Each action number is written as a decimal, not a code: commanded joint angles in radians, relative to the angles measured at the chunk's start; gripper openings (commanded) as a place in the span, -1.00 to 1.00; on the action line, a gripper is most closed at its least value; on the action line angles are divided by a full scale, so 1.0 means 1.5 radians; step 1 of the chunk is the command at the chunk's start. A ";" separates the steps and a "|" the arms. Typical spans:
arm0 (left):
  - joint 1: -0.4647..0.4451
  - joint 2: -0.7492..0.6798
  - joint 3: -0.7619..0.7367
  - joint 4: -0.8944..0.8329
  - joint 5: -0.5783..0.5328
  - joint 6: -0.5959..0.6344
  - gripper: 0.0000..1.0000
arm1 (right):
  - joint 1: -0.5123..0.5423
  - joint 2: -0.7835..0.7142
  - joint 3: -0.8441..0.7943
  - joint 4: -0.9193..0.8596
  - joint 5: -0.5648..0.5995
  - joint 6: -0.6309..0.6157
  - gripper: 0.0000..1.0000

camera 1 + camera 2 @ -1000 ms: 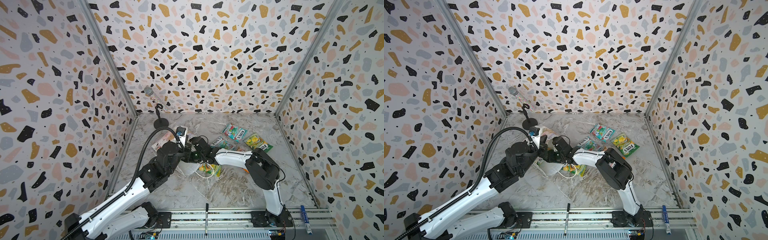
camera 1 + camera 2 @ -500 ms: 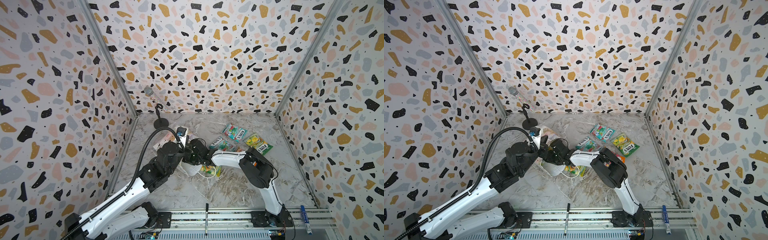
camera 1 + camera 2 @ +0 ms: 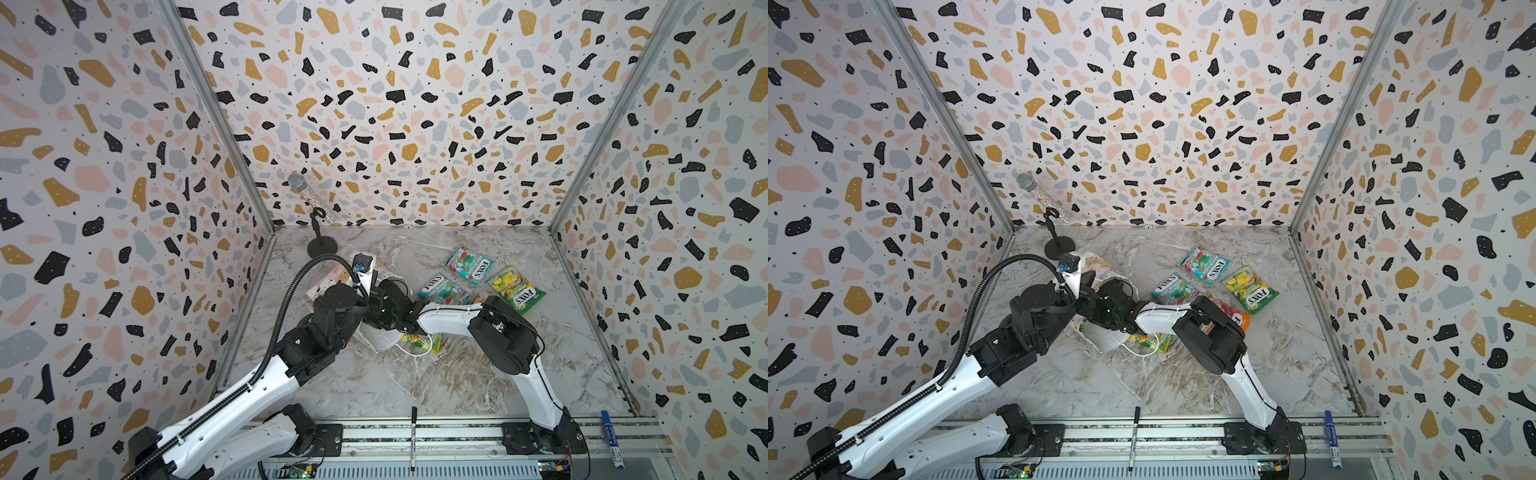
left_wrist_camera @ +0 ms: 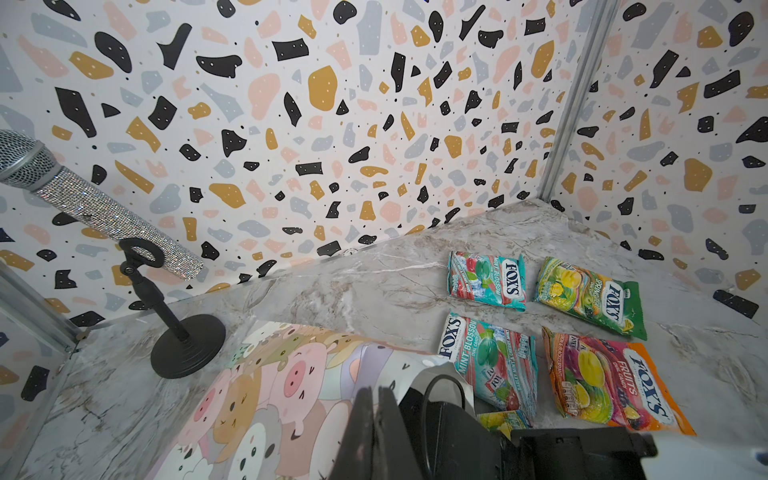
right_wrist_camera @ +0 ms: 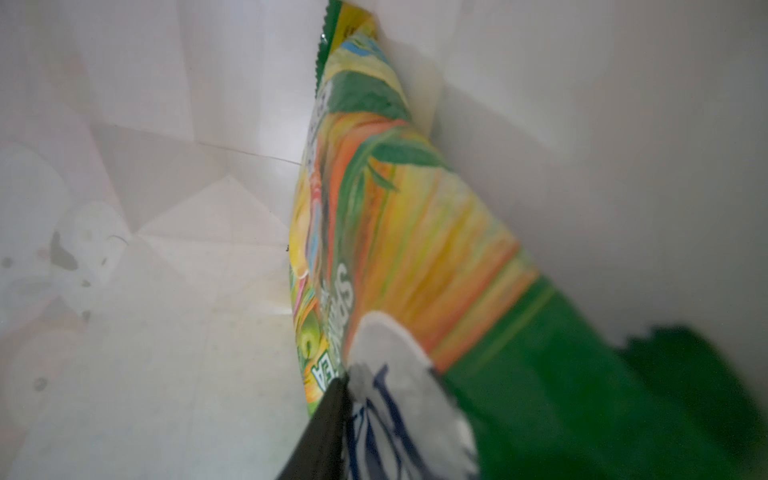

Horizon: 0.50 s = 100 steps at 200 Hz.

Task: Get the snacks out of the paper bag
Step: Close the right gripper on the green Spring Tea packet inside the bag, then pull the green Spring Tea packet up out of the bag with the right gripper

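Note:
The paper bag point(image 3: 380, 338) point(image 3: 1104, 336) lies on its side left of the middle, its cartoon face point(image 4: 270, 395) up. My left gripper point(image 4: 378, 415) is shut on the rim at its mouth. My right gripper point(image 5: 347, 386) reaches inside the bag, shut on a green-yellow snack packet point(image 5: 395, 232); only one black finger point(image 5: 324, 424) shows. Outside lie two teal packets point(image 3: 467, 264) point(image 3: 442, 289), a green-yellow one point(image 3: 515, 289) and an orange-red one point(image 4: 611, 382), half hidden by the right arm in both top views. Another green-yellow packet point(image 3: 419, 340) lies at the bag's mouth by the cord handle.
A glittery microphone point(image 3: 311, 199) on a black stand point(image 3: 322, 247) occupies the back left corner, close behind the bag. A black pen point(image 3: 413, 440) and a blue marker point(image 3: 611, 436) lie on the front rail. Patterned walls enclose three sides.
My right gripper has pushed further left into the bag and closed on the packet inside. The left arm has held still on the bag's rim.

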 commanded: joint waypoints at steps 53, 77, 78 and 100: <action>0.003 0.002 0.009 0.025 -0.093 0.007 -1.00 | 0.007 -0.095 -0.060 0.023 -0.003 -0.075 -1.00; 0.003 0.003 0.007 0.025 -0.111 0.006 -1.00 | 0.008 -0.127 -0.075 0.014 -0.005 -0.099 -1.00; 0.003 0.002 0.007 0.025 -0.112 0.007 -1.00 | 0.008 -0.129 -0.076 0.015 -0.006 -0.099 -1.00; 0.003 0.004 0.005 0.026 -0.120 0.007 -1.00 | 0.007 -0.153 -0.088 0.010 -0.012 -0.117 -1.00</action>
